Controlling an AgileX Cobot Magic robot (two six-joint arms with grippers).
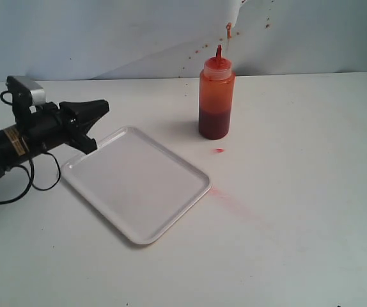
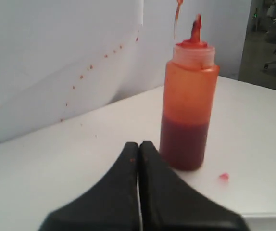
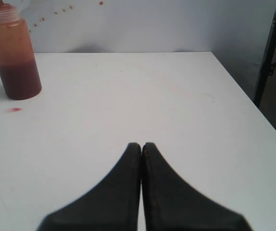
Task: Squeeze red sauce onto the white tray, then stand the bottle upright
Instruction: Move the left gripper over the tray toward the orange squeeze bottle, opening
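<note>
The bottle (image 1: 217, 96) stood upright on the white table (image 1: 311, 192), a little right of centre in the upper half of the exterior view, its red cap pointing up. Dark red sauce (image 1: 215, 124) filled its lower part, with orange-tinted plastic above. The white tray (image 1: 135, 185) lay flat and turned at an angle in the centre-left of that view, apart from the bottle, its surface plain white. A small red drop (image 1: 218, 151) sat on the table just below the bottle, and a faint pink smear (image 1: 234, 201) ran off the tray's right corner. Red specks (image 1: 228, 29) dotted the wall behind. The left gripper (image 1: 100, 109) hung at the tray's upper-left edge, fingers pressed together on nothing. The right gripper (image 3: 142, 145), seen only in its wrist view, was likewise closed and empty.
</note>
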